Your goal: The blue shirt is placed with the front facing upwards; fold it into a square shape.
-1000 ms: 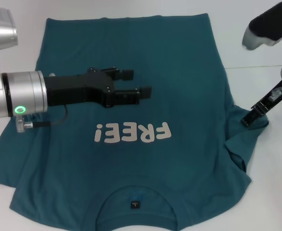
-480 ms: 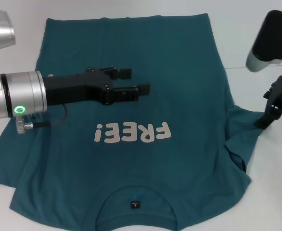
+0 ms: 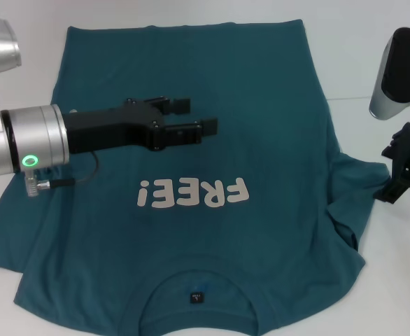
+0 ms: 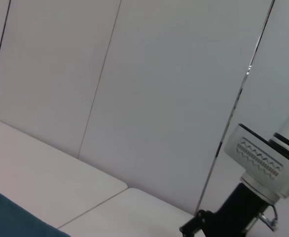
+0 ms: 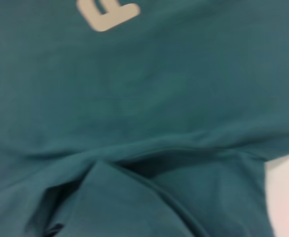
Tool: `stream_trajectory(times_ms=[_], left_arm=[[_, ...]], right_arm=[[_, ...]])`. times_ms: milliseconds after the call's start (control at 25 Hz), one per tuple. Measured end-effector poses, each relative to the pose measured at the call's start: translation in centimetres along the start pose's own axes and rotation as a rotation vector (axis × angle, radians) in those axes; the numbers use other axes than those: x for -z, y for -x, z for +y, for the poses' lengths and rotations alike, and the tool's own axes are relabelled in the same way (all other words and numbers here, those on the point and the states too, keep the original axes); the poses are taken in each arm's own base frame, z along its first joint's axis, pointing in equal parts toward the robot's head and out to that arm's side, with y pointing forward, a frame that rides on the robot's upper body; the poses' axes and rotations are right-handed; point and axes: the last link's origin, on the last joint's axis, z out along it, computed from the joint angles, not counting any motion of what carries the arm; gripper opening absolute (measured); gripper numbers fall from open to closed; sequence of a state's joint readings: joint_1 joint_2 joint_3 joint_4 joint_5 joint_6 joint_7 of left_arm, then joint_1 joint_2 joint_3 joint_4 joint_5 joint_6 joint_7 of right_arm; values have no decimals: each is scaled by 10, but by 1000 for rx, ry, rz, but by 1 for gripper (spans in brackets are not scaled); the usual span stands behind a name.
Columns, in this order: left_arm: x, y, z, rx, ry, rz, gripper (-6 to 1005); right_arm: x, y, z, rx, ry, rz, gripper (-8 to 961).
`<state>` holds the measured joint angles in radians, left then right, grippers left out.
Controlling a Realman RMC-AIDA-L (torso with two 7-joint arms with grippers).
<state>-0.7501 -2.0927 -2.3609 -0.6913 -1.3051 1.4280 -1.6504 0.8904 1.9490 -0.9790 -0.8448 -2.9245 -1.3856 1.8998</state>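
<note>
The blue shirt [image 3: 191, 231] lies spread on the white table, its whitish "FREE!" print [image 3: 192, 192] facing up and its collar with the black label [image 3: 196, 297] at the near edge. My left gripper [image 3: 194, 117] hovers open over the shirt's middle, just beyond the print, holding nothing. My right gripper [image 3: 395, 190] stands at the outer edge of the rumpled right sleeve [image 3: 355, 199], and no cloth shows in it. In the right wrist view the shirt [image 5: 134, 98] fills the picture, with the creased sleeve [image 5: 149, 187] and one letter of the print [image 5: 107, 14].
White table [image 3: 394, 280] borders the shirt on the right and at the far side [image 3: 191, 12]. The left sleeve [image 3: 2, 231] spreads toward the left edge. The left wrist view shows pale wall panels [image 4: 134, 89], table, and the right arm [image 4: 258, 173].
My right gripper has moved off the right sleeve, outward and nearer, to the sleeve's outer edge. The left arm has barely shifted.
</note>
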Motion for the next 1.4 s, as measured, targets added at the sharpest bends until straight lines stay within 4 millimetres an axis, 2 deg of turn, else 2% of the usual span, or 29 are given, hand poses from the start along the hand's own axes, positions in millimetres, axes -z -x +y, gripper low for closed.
stream_trajectory(times_ms=[200,320,520,760,1000,1400], left_arm=[[0,1,-1,10,-9,2,845],[0,1,-1,20,-10,2,845],[0,0,-2,18,-13,2,845],[-2,-3,-3,13,-21,2,845],[-1,-1,-4,31,-25,3,845],[-2,-4,-6,25,-39,1,845]], right_arm=[[0,1,6,23,32,-35,942],[0,-1,2,-23,17,-64,941],[8,1,-11,-212,-19,-130,938],[13,14,-12,-402,-48,-119,932],[20,14,-13,-653,-54,-123,930],[13,9,-8,-828,-15,-101,928]])
